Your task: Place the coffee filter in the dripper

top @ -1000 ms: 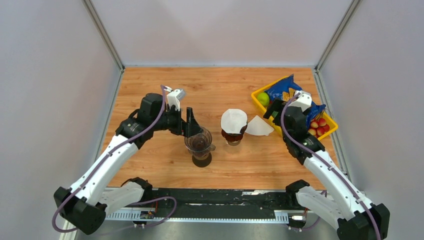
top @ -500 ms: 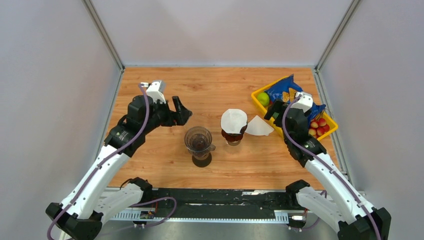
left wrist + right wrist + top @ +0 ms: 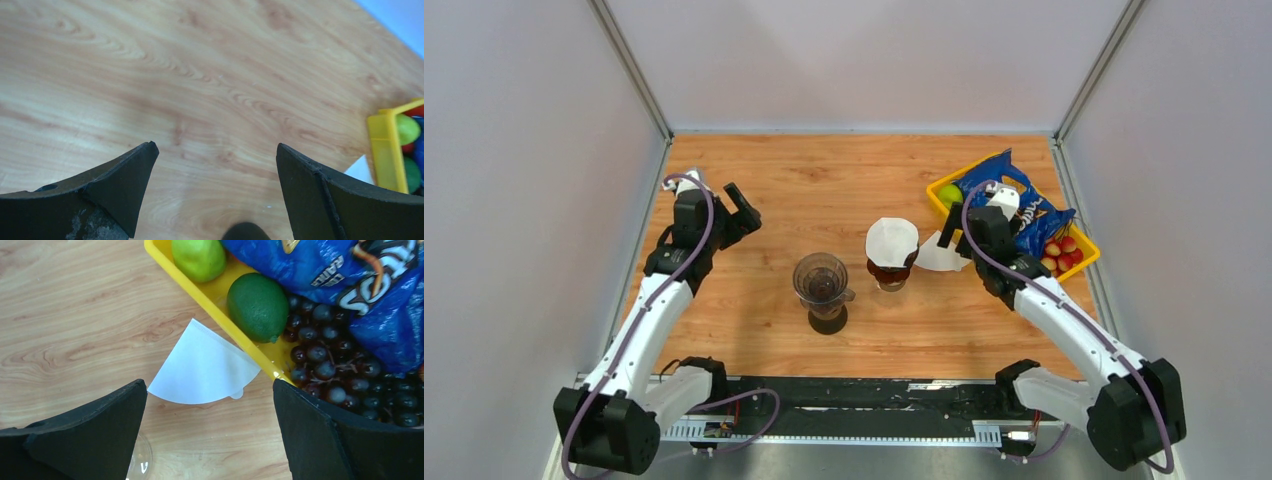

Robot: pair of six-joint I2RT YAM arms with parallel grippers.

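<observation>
Wide open and empty, the right claw [image 3: 209,383]: both black fingers spread far apart, gripping nothing, touching nothing. Poised above the bench [image 3: 824,170], tilted down toward the wood.

Directly under the gap between those fingers, lying flat: the coffee filter [image 3: 202,367], a white folded fan with its curved edge nearest the claw and its point farthest from it. One corner of the paper right against the rim of the yellow tray [image 3: 210,292], just off the claw's right finger. Inside that tray, ahead of the claw and to its right: two limes [image 3: 257,305], a heap of dark grapes [image 3: 325,340], and a blue chip bag [image 3: 350,280] draped over them.

Just beyond the claw's left finger in the overhead view, a brown glass [image 3: 887,272] with a white paper cone [image 3: 892,240] sitting in its mouth. Farther out on that same side, past the glass, the dripper [image 3: 822,278]: clear, upright, with no filter in it, well apart from the flat filter.

Likewise spread wide and empty, the left claw [image 3: 215,150], held over bare wood. Well apart from the dripper, with nothing between its fingers. Far ahead of it and to its right, the tray's yellow edge, some of the tray's contents and a white sliver of the filter.
</observation>
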